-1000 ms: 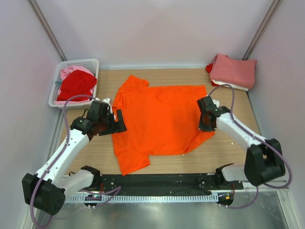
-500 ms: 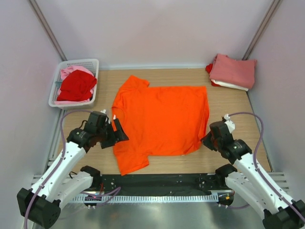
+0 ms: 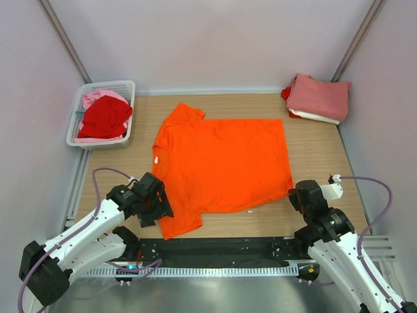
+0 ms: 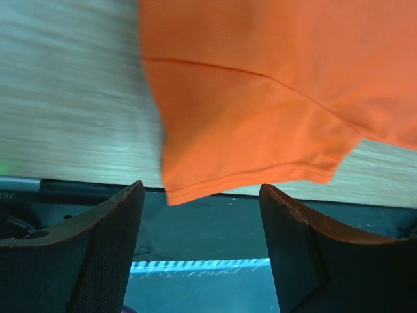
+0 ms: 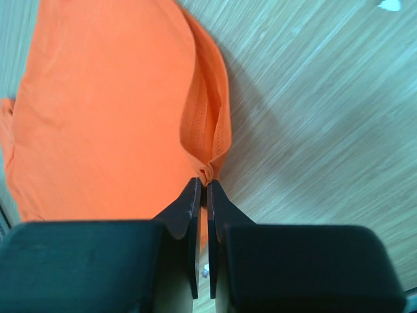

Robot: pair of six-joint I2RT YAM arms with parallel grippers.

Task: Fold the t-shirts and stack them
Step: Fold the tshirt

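Two grippers at the near edge of the desk (image 3: 313, 150), left gripper (image 4: 201, 188) spread wide around the near sleeve of the orange t-shirt (image 3: 221, 163), right gripper (image 5: 203, 184) pinched shut on its hem corner, shirt flat mid-desk, folded salmon-pink stack (image 3: 319, 96) far right, red and pink shirts (image 3: 104, 116) in white basket (image 3: 107, 85) far left.

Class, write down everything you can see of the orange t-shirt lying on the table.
The orange t-shirt is plain, bright and short-sleeved, of thin knit-looking cloth with stitched hems and a small white neck label. It lies spread nearly flat on the wooden table, neck toward the left arm's side, with the near sleeve reaching the table's front edge. The shut right tool pinches a hem corner, which is folded over there. The open left tool straddles the near sleeve.
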